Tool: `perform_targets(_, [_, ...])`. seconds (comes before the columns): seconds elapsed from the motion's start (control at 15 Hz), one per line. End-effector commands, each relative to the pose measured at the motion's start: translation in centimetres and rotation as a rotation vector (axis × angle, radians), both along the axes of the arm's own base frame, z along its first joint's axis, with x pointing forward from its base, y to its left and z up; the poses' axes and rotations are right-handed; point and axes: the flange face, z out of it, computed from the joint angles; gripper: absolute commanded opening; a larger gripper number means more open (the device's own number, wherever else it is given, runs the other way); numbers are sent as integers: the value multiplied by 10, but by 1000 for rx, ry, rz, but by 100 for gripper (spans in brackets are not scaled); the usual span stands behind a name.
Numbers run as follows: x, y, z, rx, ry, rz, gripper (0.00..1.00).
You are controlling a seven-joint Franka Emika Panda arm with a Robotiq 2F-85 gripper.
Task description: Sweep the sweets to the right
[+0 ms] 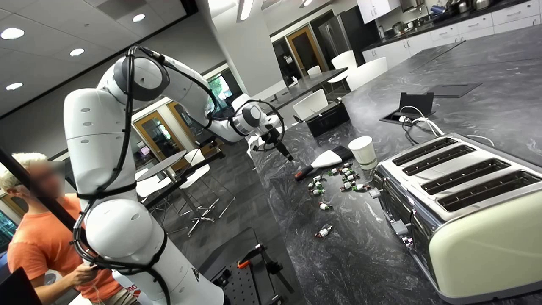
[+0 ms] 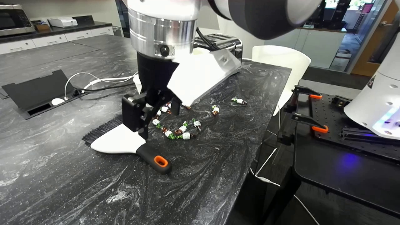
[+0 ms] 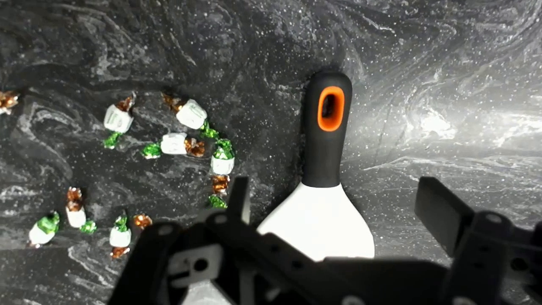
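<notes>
Brush (image 3: 322, 181), one: white body, black handle with orange-lined hole; lies on the dark tabletop (image 2: 193, 197), bristles (image 2: 104, 128) at the left end in an exterior view. Jaws, one pair, mine: spread wide, the brush between them in my wrist view. Sweets (image 3: 174, 144), several, wrapped in white, green and brown: scattered on the tabletop, left of the brush in my wrist view. Cup (image 1: 362, 153), white: just beside the sweets in an exterior view. Toaster (image 1: 457, 220), four-slot: right of both there.

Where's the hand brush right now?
In the wrist view, the hand brush lies just right of centre on the dark countertop, with the wrapped sweets to its left.
</notes>
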Motion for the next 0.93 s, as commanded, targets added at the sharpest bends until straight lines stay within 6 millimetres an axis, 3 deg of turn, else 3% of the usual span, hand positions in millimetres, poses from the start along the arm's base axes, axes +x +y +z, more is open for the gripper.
perform_targets(0.0, [7,8,-20,49,-40,-116,100])
perform_targets(0.87, [21,24,-77,-12,-67,-85,100])
